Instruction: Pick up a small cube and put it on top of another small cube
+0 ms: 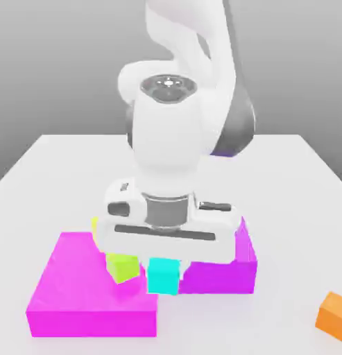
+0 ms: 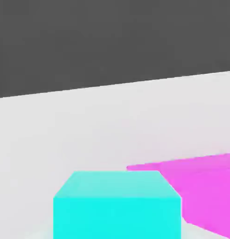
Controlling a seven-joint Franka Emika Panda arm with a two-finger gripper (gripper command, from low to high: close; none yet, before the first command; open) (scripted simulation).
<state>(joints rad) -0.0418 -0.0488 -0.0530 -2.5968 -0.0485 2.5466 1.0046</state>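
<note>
The small cyan cube [image 1: 163, 277] sits directly under the white hand, in the gap between a magenta block and a purple one. My gripper [image 1: 163, 265] has come down from above and is shut on this cube. In the hand view the cyan cube [image 2: 117, 205] is very close, with the white table behind it. A lime-green cube [image 1: 123, 267] lies just to the exterior view's left of the cyan one, against the large magenta block. An orange cube [image 1: 334, 315] rests alone on the table at the exterior view's far right.
A large flat magenta block [image 1: 83, 291] lies at the exterior view's front left. A purple block [image 1: 225, 274] lies behind and to the right of the cyan cube, and the large flat one also appears as the magenta block [image 2: 200, 186] in the hand view. The white table [image 1: 291, 208] extends around them.
</note>
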